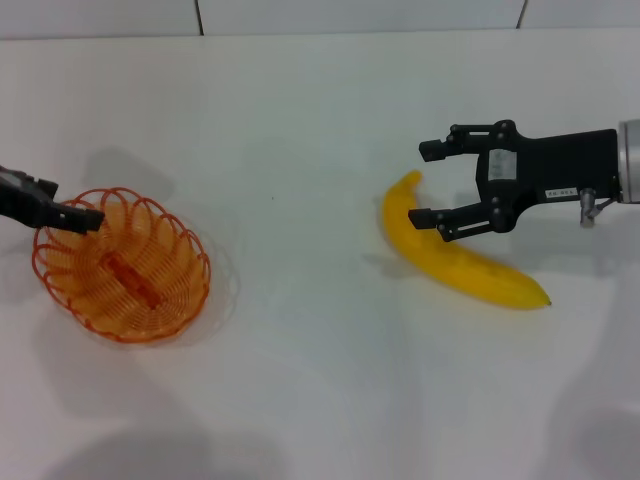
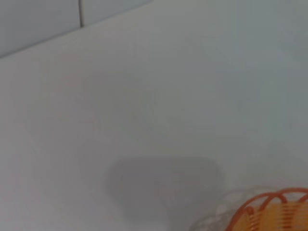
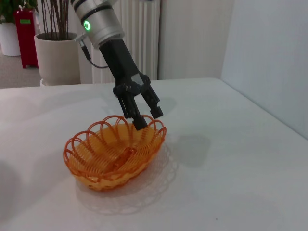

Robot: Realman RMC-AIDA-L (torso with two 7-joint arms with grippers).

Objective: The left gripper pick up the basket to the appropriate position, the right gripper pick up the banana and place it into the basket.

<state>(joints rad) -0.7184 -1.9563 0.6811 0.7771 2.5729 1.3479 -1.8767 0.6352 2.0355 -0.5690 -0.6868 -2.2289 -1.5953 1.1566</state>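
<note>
On the white table point(image 1: 320, 400) the basket point(image 1: 122, 265) sits at the near left, upright on its base, with a small orange piece lying in its bottom. The left claw point(image 1: 88, 218) comes in from the left edge and is at the basket's far-left rim; in the right wrist view the left claw point(image 3: 147, 118) points down with its fingers wide apart, one finger point(image 3: 138, 120) inside the scalloped rim and the other just outside it, straddling the wire, though whether they press the rim cannot be told. From the left wrist view only a corner of the basket point(image 2: 272, 211) shows, with bare table beyond it. Well apart from the basket, on the right half of the table, the banana point(image 1: 455, 258) lies flat, running from its near-right pointed tip up to its far-left end. The right claw point(image 1: 432, 185) reaches in from the right over the banana's far-left part, fingers spread wide: one finger point(image 1: 445, 222) overlaps the banana's upper side in the head view, the other is out beyond the fruit's far end, so that end shows in the gap between them; how high they are over it and whether they touch it cannot be judged. Farther back in the right wrist view stand a potted plant point(image 3: 57, 53) and a white radiator point(image 3: 134, 33) against the wall.
</note>
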